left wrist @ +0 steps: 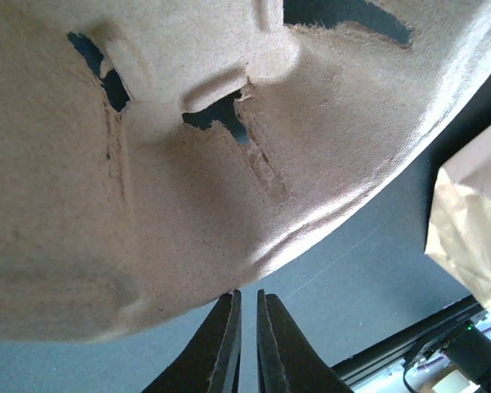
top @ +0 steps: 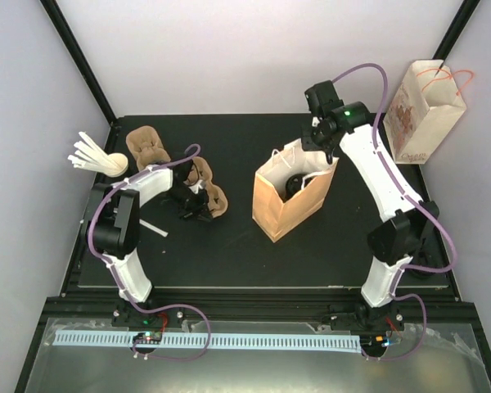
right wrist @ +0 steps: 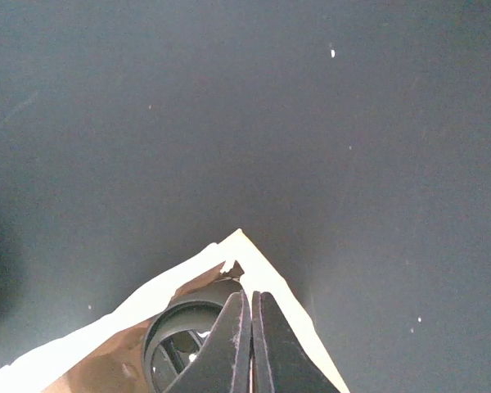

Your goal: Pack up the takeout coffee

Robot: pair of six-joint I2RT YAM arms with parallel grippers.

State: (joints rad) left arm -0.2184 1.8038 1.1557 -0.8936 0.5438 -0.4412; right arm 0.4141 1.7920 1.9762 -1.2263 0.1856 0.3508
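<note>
Surroundings: a brown bag [top: 280, 209] stands open near the middle of the black mat [top: 229, 254]. Two white handles rise from its rim. To its left lies a pulp carrier [top: 218, 196], with a second carrier [top: 147, 143] further back. A bunch of stirrers [top: 88, 153] sits at the mat's far left edge. One loose stirrer [top: 154, 228] lies beside the left arm. A printed bag [top: 421, 115] stands on the mat at the far right.

Coffee [top: 295, 184]: inside the brown bag, low between its walls. Only the black lid shows. The right wrist view shows it as a dark ring [right wrist: 184, 336] below the bag's rim. The lid faces up toward the bag's mouth, so the long axis appears to run vertically. The cup body is hidden by the paper. The bag walls enclose it on all sides, and the only opening is at the top.

Right gripper [top: 322, 146]: above the bag's far corner, fingers pressed together [right wrist: 247, 299]. Nothing is seen between them. The tips are over the rim corner, but contact cannot be confirmed.

Left gripper [top: 194, 211]: at the near carrier, well apart from the bag. Its wrist view shows the fingers almost together, with a thin slit between them [left wrist: 245, 299]. The tips are at the carrier's edge [left wrist: 188, 164]. No grip on it is visible.
</note>
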